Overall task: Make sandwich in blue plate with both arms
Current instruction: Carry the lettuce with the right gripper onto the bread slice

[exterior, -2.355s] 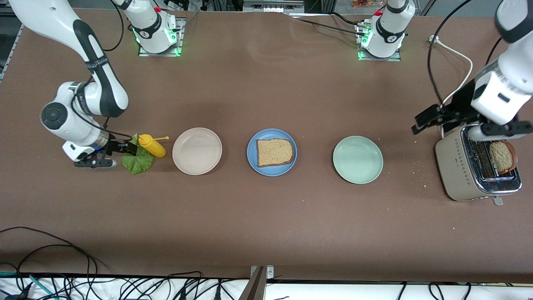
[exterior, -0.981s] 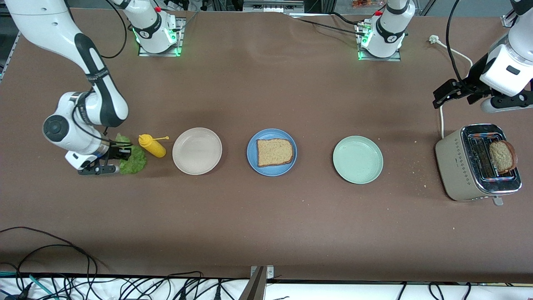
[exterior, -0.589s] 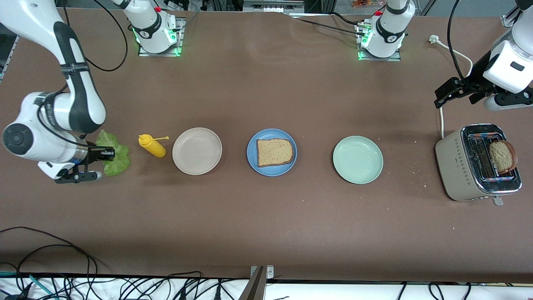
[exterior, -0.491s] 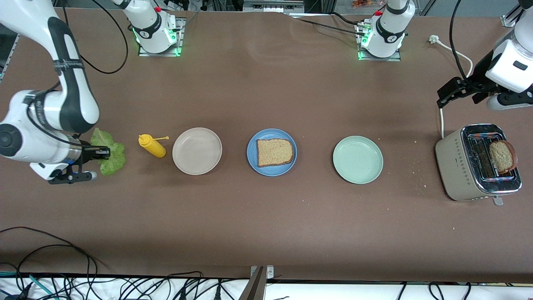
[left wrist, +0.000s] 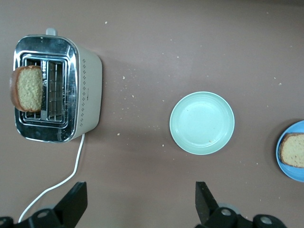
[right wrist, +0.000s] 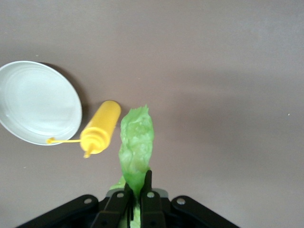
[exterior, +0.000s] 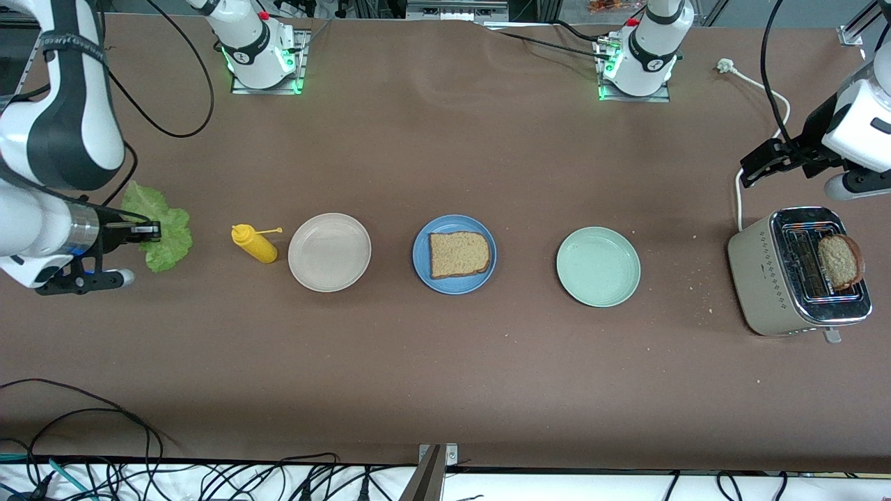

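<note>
The blue plate (exterior: 421, 268) sits mid-table with one brown bread slice (exterior: 458, 254) on it; both show at the edge of the left wrist view, plate (left wrist: 284, 166) and slice (left wrist: 293, 150). A second slice (exterior: 840, 261) stands in the toaster (exterior: 769, 278). My right gripper (exterior: 152, 229) is shut on the green lettuce leaf (exterior: 163, 233) and holds it in the air over the table at the right arm's end, beside the mustard bottle (exterior: 253, 243); the leaf (right wrist: 137, 142) hangs from the shut jaws. My left gripper (exterior: 755, 163) is open and empty, above the table by the toaster.
A beige plate (exterior: 329, 252) lies between the mustard bottle and the blue plate. A pale mint-green plate (exterior: 598, 266) lies between the blue plate and the toaster. The toaster's white cord (exterior: 766, 90) runs toward the left arm's base. Crumbs lie near the toaster.
My right gripper has lifted the lettuce off the table and carried it away from the mustard bottle toward the table's end. My left gripper has risen away from the toaster, leaving the slice in it.
</note>
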You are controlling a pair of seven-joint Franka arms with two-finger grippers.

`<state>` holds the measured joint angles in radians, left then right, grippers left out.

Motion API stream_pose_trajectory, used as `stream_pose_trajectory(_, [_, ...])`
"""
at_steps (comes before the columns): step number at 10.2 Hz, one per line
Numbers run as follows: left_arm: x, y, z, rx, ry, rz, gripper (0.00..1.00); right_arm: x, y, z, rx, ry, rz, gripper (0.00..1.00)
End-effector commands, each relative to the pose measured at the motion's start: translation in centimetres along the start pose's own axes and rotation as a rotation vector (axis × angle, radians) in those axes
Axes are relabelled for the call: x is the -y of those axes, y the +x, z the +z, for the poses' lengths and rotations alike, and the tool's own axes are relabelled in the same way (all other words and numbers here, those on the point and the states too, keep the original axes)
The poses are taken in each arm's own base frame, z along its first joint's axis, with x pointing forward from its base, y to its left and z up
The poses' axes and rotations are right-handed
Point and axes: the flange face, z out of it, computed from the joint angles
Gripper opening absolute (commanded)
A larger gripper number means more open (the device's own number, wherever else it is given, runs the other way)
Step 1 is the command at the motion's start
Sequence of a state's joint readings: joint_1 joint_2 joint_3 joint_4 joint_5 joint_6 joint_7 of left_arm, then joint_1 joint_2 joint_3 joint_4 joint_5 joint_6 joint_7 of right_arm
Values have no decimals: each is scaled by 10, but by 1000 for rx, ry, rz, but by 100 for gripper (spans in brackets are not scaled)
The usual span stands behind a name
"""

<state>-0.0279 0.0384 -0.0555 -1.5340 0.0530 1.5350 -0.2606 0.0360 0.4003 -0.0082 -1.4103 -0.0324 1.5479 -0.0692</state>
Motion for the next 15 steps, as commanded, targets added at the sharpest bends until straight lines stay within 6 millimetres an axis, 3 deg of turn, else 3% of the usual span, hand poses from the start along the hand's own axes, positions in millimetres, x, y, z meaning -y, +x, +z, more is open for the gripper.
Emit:
stream_pose_trajectory(1, [-11, 0, -8, -10, 48, -68, 100, 83, -10, -29, -15, 28, 127, 0])
stream_pose_trajectory(5, [-8, 0, -10, -10, 35, -65, 100, 209, -6, -17, -57, 128, 313, 0])
stream_pose_trajectory(9, [-6, -1, -13, -14, 34, -67, 100, 343, 21, 45, -196, 226, 434, 0])
stream_pose_trajectory(11, [-11, -2, -12, -14, 36, -68, 100, 407, 19, 82, -245, 282, 468, 0])
stream_pose_trajectory(13, [-17, -3, -12, -18, 47, -55, 100, 447, 21, 122, -283, 323, 466, 0])
stream_pose_trajectory(15, [-19, -3, -12, -18, 49, -52, 100, 470, 12, 155, -309, 344, 476, 4])
